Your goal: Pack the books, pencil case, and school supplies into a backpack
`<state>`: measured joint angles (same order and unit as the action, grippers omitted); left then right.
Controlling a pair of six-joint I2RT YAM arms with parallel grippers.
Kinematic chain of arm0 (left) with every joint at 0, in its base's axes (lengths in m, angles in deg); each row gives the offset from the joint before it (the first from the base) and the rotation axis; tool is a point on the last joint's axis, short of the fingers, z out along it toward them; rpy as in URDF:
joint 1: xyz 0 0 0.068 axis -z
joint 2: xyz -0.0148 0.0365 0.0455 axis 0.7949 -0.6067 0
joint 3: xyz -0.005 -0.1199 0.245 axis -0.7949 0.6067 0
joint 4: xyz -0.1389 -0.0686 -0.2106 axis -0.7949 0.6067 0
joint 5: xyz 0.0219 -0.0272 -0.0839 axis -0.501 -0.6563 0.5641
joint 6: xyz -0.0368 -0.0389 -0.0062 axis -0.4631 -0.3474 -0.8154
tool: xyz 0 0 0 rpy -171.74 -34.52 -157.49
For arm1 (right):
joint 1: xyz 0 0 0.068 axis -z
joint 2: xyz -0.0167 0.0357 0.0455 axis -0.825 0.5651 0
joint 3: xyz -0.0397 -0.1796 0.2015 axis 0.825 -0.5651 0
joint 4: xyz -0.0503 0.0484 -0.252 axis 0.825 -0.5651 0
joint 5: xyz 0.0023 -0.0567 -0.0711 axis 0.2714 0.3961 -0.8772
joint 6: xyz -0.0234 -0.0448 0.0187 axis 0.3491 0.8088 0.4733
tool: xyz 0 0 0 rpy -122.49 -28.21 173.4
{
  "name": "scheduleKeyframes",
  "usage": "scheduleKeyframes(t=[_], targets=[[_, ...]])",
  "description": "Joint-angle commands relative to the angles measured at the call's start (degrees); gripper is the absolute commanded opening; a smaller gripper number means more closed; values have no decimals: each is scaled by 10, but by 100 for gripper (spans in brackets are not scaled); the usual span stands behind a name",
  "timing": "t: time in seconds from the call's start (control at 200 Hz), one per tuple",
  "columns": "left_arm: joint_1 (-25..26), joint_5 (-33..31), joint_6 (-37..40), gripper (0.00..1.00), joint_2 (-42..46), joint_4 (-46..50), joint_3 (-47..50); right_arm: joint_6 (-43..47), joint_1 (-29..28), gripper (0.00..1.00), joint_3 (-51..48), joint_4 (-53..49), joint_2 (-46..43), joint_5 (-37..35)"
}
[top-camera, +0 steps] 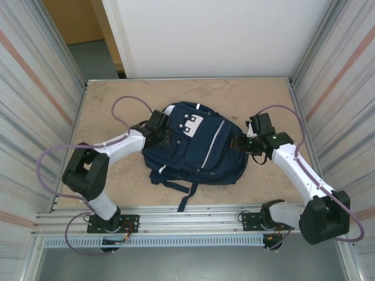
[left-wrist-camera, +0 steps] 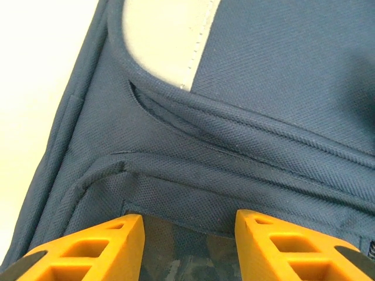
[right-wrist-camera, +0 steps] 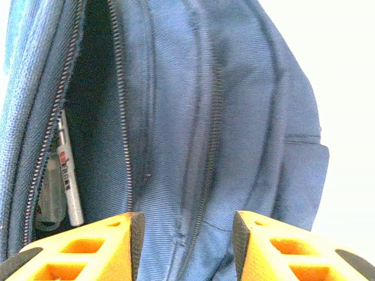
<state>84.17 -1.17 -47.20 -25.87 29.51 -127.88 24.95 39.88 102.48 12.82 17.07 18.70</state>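
Squarely on the desk [top-camera: 105, 99] lay the backpack [top-camera: 196, 152], front up. The left end effector [left-wrist-camera: 188, 225] stood half-open at its upper left side, fabric between the fingers [left-wrist-camera: 111, 246]; whether it gripped, I couldn't tell. The right end effector [right-wrist-camera: 187, 222], likewise half-open, stood over fabric beside the open zip [right-wrist-camera: 120, 117], where a marker pen [right-wrist-camera: 69, 175] showed inside.

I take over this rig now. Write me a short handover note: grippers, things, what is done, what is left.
Left gripper: at the far left side of the backpack, with fabric between its fingers; grip unclear.
Right gripper: at the backpack's right side beside the open zip, also with fabric between its fingers; grip unclear.
Things: a pen lies inside the open compartment.
Done: at least some supplies are packed.
Left: probably check the contents, then close the zip.
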Motion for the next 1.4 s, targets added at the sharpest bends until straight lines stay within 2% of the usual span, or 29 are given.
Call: scheduleKeyframes(t=[0.0, 0.045, 0.1, 0.205, 0.256, 0.326, 0.386, 0.486, 0.626, 0.722, 0.762, 0.827, 0.867, 0.962, 1.158, 1.278, 1.398], targets=[[13, 27, 30, 44, 40, 93, 55, 14, 3, 45, -7, 20, -20, 13], [37, 26, 78, 41, 77, 75, 67, 10, 3, 45, -12, 28, -20, 22], [86, 31, 174, 40, 116, 43, 78, 2, 3, 45, -18, 35, -19, 29], [191, 16, 367, 45, 160, -14, 96, -8, 3, 47, -26, 37, -23, 34], [217, 58, 439, 47, 174, -40, 106, -10, 4, 49, -27, 37, -23, 35], [230, 161, 546, 49, 189, -81, 129, -11, 6, 51, -24, 37, -20, 37], [252, 183, 625, 56, 189, -107, 142, -14, 6, 53, -22, 37, -18, 43], [264, 141, 683, 58, 148, -113, 127, -22, 6, 55, -24, 47, -19, 53], [258, 105, 736, 53, 66, -84, 88, -19, 6, 56, -29, 50, -23, 59], [259, 60, 751, 44, 34, -118, 80, -10, 7, 57, -31, 45, -26, 60], [259, 47, 750, 34, 26, -132, 75, -7, 8, 57, -34, 45, -30, 60], [259, 48, 750, 9, 15, -139, 64, -4, 9, 58, -40, 48, -35, 67], [259, 52, 750, 0, 9, -140, 58, 0, 10, 60, -43, 52, -37, 77], [259, 72, 739, 0, 7, -140, 52, 12, 11, 65, -38, 50, -24, 100], [247, 107, 679, 0, 44, -129, 44, 1, 10, 66, -44, 52, 1, 129], [199, 179, 577, 0, 54, -42, -14, 8, 9, 66, -52, 47, -28, 154], [172, 213, 546, 0, 72, -76, 0, 45, -13, 65, -83, 57, -88, 137]])
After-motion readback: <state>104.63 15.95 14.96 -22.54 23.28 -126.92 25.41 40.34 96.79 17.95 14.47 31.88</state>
